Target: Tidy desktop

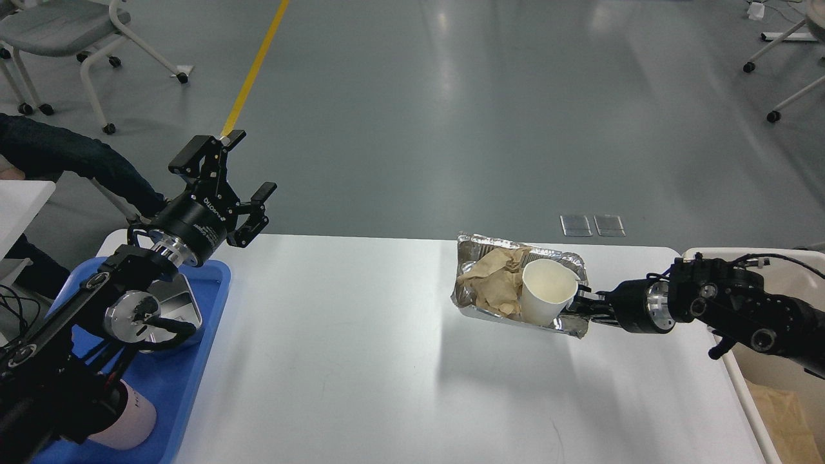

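Observation:
The white desktop fills the lower middle of the head view. My right gripper is shut on the right rim of a foil tray and holds it tilted above the desktop's right side. The foil tray carries crumpled brown paper and a white paper cup. My left gripper is open and empty, raised high over the desktop's far left corner, above the blue tray.
The blue tray at the left holds a metal tin and a pink mug, partly hidden by my left arm. A white bin with brown paper stands at the right edge. A person's leg and chairs are beyond the table.

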Controlling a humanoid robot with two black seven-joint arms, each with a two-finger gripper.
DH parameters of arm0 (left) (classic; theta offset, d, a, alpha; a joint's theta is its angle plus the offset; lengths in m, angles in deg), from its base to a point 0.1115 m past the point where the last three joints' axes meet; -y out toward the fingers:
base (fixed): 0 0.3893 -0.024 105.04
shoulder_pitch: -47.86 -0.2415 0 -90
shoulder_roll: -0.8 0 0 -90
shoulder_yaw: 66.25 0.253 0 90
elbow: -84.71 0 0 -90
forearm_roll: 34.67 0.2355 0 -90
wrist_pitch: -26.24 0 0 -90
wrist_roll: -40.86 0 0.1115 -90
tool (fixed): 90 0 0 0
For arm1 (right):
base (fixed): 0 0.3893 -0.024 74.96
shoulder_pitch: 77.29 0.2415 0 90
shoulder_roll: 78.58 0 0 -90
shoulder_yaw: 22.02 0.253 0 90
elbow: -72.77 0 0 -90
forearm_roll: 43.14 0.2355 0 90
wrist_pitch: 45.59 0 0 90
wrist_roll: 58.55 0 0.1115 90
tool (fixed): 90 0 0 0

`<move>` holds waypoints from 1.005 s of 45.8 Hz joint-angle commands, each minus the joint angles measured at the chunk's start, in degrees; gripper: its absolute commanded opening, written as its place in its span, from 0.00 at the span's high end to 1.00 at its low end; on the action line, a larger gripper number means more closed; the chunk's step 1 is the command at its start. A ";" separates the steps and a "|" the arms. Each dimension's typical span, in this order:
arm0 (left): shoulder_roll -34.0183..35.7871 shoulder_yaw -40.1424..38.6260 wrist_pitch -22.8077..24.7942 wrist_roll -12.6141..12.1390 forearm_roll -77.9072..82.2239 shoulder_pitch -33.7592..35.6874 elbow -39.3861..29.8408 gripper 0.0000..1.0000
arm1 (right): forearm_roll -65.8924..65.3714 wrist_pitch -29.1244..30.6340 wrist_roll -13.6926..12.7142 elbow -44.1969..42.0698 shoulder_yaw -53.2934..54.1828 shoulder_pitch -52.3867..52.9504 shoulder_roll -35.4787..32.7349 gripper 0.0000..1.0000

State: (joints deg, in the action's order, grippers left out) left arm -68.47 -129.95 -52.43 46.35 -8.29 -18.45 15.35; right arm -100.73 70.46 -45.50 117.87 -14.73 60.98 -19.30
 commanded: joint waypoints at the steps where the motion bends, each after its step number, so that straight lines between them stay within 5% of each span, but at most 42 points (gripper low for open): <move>1: -5.25 -6.08 0.10 0.84 -2.65 -5.58 -0.25 0.04 | 5.55 -2.23 -0.04 0.60 -0.08 -2.39 -4.34 1.00; 16: -9.21 -18.66 6.07 1.54 -5.64 -14.03 1.59 0.04 | 17.51 -2.58 0.31 0.33 0.44 -4.50 -15.07 1.00; 34: -15.89 -19.63 13.28 2.68 -8.19 -13.85 9.77 0.04 | 33.85 -2.23 0.40 -0.63 0.80 -7.92 -24.82 1.00; 46: -16.07 -19.71 14.60 3.12 -8.19 -13.59 13.55 0.04 | 40.45 -1.88 0.31 -6.69 0.71 -11.88 -25.35 1.00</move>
State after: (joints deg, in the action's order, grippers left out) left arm -84.57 -149.64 -38.16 49.41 -16.48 -32.21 27.77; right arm -63.72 68.37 -45.16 114.83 -13.93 50.99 -44.66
